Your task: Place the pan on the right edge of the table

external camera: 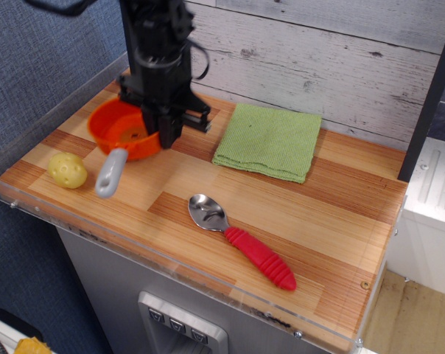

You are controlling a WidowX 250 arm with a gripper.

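Over the left rear of the table: scene as labelled below.

Gripper: the black gripper (161, 133) hangs from the dark arm at the upper left, pointing down, with its fingers closed together on the right rim of the pan.

Pan: the orange pan (118, 130) is near the left rear corner, gripped at its rim and tilted, its open side turned toward the camera and its right side hidden behind the gripper. A small dark spot shows inside the bowl. Whether its underside touches the wood cannot be told.

Handle: the pan's light grey handle (110, 173) points down and forward, toward the front edge, its tip just beside the ball.

Table: the wood-plank table (333, 221) runs from the left front corner to the right, with clear edging along its front and right sides. Its right part is far from the pan.

Ball: a pale yellow ball (67, 169) with small holes lies near the front left corner, left of the handle and apart from the pan's bowl.

Cloth: a folded green cloth (269, 140) lies flat at the rear centre, right of the gripper and not touching it.

Spoon: a metal spoon (241, 240) with a ribbed red handle lies in the front centre, bowl toward the left, handle slanting to the front right, well apart from the pan.

Wall: a whitewashed plank wall (318, 59) stands behind the table.
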